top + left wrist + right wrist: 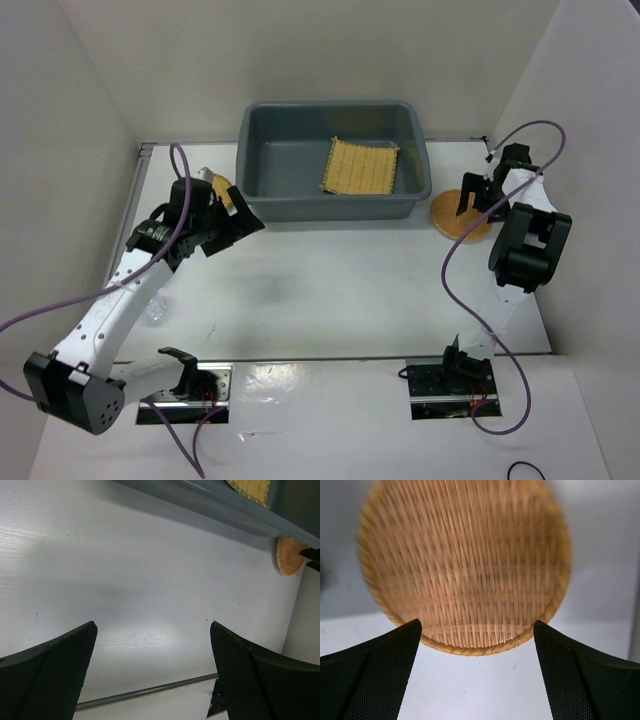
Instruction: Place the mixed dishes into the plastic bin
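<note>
The grey plastic bin [330,207] stands at the back middle, with the square yellow mat [360,167] leaning inside it. The orange woven disc [455,222] lies on the table by the bin's right end. My right gripper [476,205] hovers just above it, open; in the right wrist view the disc [465,565] fills the space ahead of the open right gripper [477,625]. The yellow dark-rimmed disc [221,187] lies by the bin's left end, partly hidden behind my left gripper [243,216]. That gripper [152,627] is open and empty over bare table. I cannot make out the glass for certain.
White walls close in the table on the left, back and right. The left wrist view shows the bin's front wall [210,502], the mat's corner [250,489] and the orange disc [289,555]. A faint clear shape [155,312] sits beside the left arm.
</note>
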Available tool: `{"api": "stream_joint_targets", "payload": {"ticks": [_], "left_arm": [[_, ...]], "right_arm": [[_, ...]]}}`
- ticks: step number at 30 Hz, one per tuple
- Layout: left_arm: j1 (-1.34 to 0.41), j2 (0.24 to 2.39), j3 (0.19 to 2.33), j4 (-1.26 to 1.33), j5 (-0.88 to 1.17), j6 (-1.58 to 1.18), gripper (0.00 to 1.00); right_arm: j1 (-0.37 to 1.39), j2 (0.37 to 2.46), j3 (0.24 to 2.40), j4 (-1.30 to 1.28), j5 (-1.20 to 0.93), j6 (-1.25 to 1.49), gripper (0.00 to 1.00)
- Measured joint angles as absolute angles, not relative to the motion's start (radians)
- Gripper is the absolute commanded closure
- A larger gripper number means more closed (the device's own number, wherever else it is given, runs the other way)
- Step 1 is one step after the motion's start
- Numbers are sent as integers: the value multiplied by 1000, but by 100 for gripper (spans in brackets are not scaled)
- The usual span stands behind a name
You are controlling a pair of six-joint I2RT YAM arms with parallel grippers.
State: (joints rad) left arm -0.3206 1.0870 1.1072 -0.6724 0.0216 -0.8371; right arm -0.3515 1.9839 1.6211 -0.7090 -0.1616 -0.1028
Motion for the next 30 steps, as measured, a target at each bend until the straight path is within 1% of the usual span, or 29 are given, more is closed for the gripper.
{"api": "stream_joint_targets", "payload": {"ticks": [6, 10, 22, 30], "left_arm": [[-313, 1209, 1145, -646, 69, -822, 0], [-320, 1218, 1145, -645, 84, -820, 0], [-346, 1101, 1056, -645, 83, -923, 0], [-366, 1028, 993, -656, 83, -971, 0]], "right_arm": [[-345, 2053, 1578, -722, -116, -130, 2], [-357, 2079, 1589, -710, -86, -128, 2], [-404, 2086, 1634, -711, -67, -93, 2], [-411, 2036, 1577, -690, -56, -91, 2]]}}
